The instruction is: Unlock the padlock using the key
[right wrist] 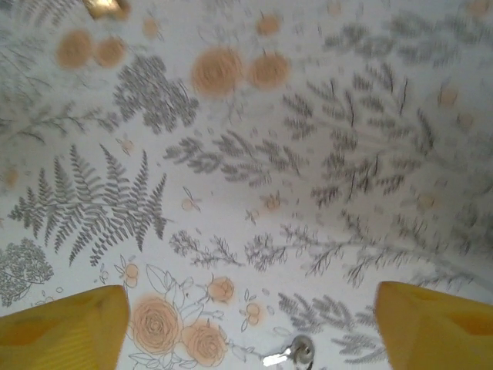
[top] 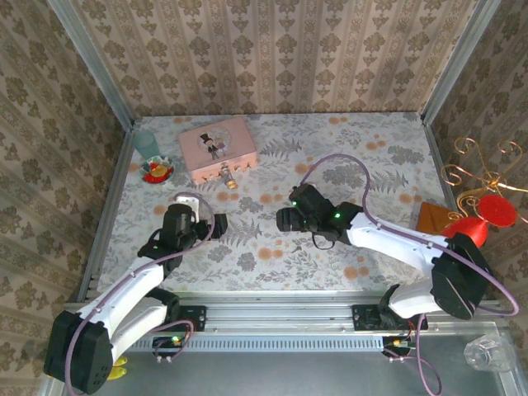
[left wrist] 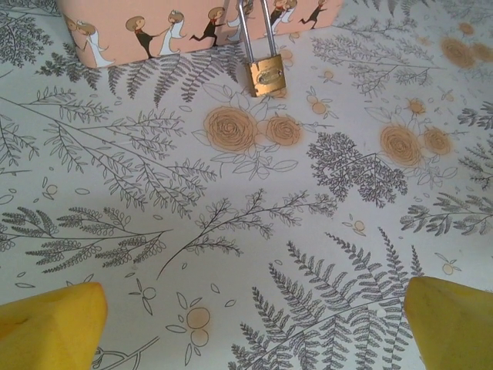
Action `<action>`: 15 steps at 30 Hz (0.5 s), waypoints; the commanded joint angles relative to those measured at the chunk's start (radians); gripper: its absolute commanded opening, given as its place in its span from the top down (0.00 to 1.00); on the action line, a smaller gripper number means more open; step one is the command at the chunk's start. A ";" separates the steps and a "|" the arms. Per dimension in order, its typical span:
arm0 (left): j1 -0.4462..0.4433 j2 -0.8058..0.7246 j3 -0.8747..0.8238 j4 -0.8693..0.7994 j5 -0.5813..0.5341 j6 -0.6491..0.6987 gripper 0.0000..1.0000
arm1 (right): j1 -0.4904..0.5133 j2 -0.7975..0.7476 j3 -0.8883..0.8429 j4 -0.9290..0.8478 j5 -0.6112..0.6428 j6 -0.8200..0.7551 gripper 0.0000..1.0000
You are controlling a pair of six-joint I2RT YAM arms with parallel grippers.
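Left pincer [left wrist: 254, 327] spread, open cloth [left wrist: 323, 231] before padlock [left wrist: 264, 75] at tin [left wrist: 154, 19] edge, right pincer [right wrist: 250, 324] spread above probable key [right wrist: 289, 354].

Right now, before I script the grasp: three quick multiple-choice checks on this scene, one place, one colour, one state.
1. Where is the padlock?
A. on the table, at the front of the pink tin
B. on top of the tin
C. at the table's right edge

2. What colour is the padlock's body?
A. red
B. brass
C. black

3. What state is the right gripper in?
A. shut on the key
B. open, with the key lying on the table
C. shut, empty

Answers:
1 A: the left wrist view shows it lying against the tin's front side.
2 B: the body is brass-coloured and the shackle silvery.
3 B: the yellow fingers stand wide apart and the key lies loose.
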 commanded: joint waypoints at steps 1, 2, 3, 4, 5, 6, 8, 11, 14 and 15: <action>-0.008 0.005 0.015 0.032 -0.001 -0.001 0.00 | 0.011 0.087 -0.009 -0.096 0.004 0.111 0.25; -0.009 0.007 0.014 0.033 -0.001 -0.003 0.00 | 0.015 0.112 -0.005 -0.104 -0.004 0.120 0.29; -0.008 0.006 0.013 0.035 -0.001 -0.005 0.00 | 0.016 0.136 0.000 -0.108 -0.015 0.126 0.33; -0.009 0.006 0.011 0.035 -0.001 -0.006 0.00 | 0.016 0.153 0.002 -0.109 -0.025 0.132 0.36; -0.008 0.009 0.010 0.035 -0.003 -0.007 0.00 | 0.019 0.171 0.006 -0.111 -0.036 0.138 0.38; -0.009 0.008 0.010 0.034 -0.005 -0.007 0.00 | 0.020 0.188 0.010 -0.113 -0.045 0.143 0.39; -0.008 0.010 0.009 0.028 -0.009 -0.010 0.00 | 0.021 0.219 0.019 -0.126 -0.058 0.148 0.40; -0.008 0.011 0.013 0.020 -0.013 -0.013 0.00 | 0.020 0.259 0.035 -0.152 -0.065 0.145 0.45; -0.007 0.012 0.016 0.015 -0.020 -0.020 0.00 | 0.021 0.290 0.051 -0.184 -0.080 0.140 0.55; -0.008 0.011 0.016 0.016 -0.019 -0.022 0.00 | 0.020 0.298 0.056 -0.194 -0.082 0.142 0.58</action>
